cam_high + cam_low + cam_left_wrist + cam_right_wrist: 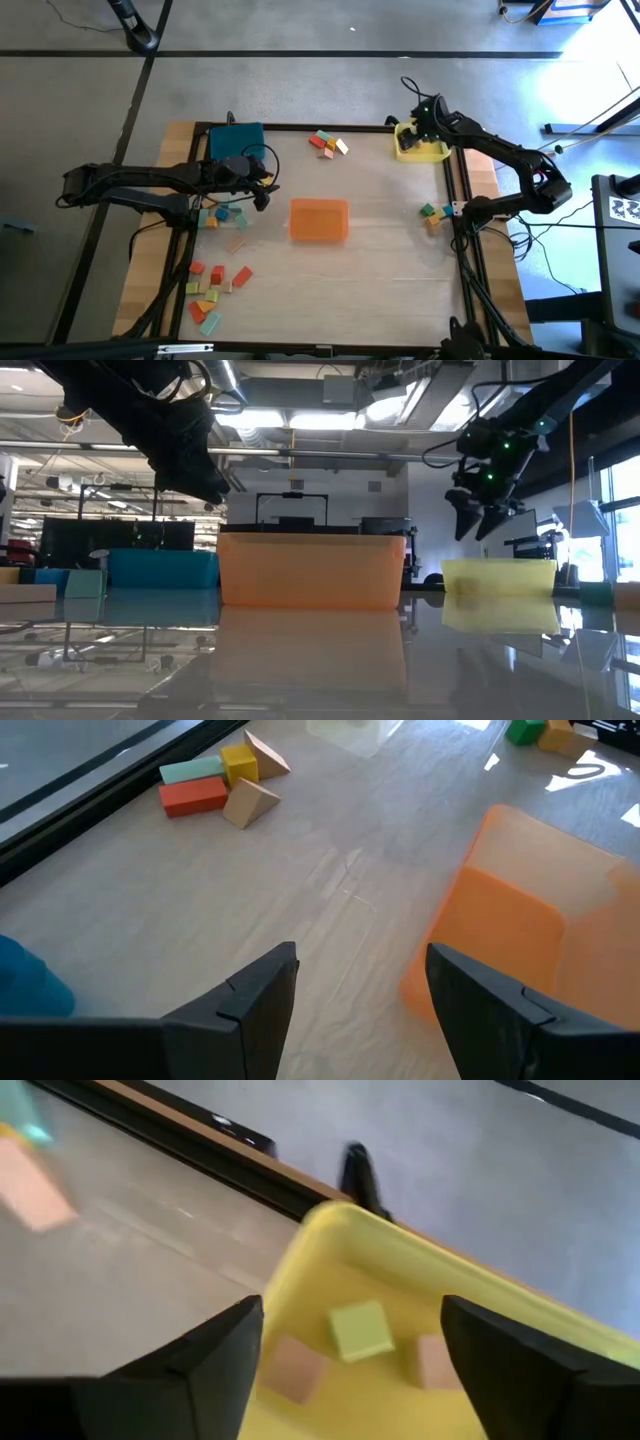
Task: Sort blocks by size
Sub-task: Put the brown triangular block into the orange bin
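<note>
1. Wooden tabletop (380,250) with a dark frame carries three trays: a blue tray (236,141) at the far left, an orange tray (319,219) in the middle, and a yellow tray (421,148) at the far right corner.
2. Blocks lie in four loose groups on the bare wood: one near the far edge (329,143), one just beside the left claw (222,214), one at the near left (212,290), and a small one at the right edge (433,214).
3. The far group, seen from the left wrist, shows five blocks (222,782): one red, one light blue, one yellow and two tan wedges.
4. The right claw (350,1350) hangs just above the yellow tray, its fingers spread wide and holding nothing.
5. Inside the yellow tray lie three small blocks: one green block (360,1330) and two tan ones beside it.
6. The left claw (262,190) hovers between the blue tray and the orange tray, its fingers apart and empty.
</note>
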Controlling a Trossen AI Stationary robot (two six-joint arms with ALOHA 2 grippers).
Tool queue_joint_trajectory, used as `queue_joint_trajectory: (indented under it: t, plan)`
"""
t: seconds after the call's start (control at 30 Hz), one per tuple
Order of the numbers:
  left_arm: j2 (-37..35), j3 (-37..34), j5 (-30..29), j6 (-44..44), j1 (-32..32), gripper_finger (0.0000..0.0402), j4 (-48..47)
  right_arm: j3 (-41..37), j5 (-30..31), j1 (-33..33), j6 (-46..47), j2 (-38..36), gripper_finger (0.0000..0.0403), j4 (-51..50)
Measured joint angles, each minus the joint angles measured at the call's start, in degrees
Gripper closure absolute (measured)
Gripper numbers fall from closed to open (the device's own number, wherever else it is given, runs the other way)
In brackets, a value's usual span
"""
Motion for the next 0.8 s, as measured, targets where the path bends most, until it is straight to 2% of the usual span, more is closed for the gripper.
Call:
queue_joint_trajectory:
  t: [0.2, 0.5, 0.67, 0.8]
  plan:
    - [0.0, 0.0, 0.0, -0.01, 0.0, 0.0192, 0.0, 0.0, -3.5, 5.11, -1.15, -0.55, 0.0075, 6.3]
    - [-0.01, 0.0, 0.0, -0.01, 0.1, 0.0192, -0.23, 0.0, -11.71, 16.99, -3.86, -0.08, 0.0087, 18.17]
    - [0.0, 0.0, 0.0, 0.27, 0.09, 0.0192, -0.15, 0.0, -11.28, 21.34, -7.17, 4.58, 0.0101, 24.44]
    - [-0.01, 0.0, 0.0, 0.29, 0.07, 0.0192, -0.12, 0.0, -11.08, 21.61, -8.28, 10.52, 0.0113, 30.33]
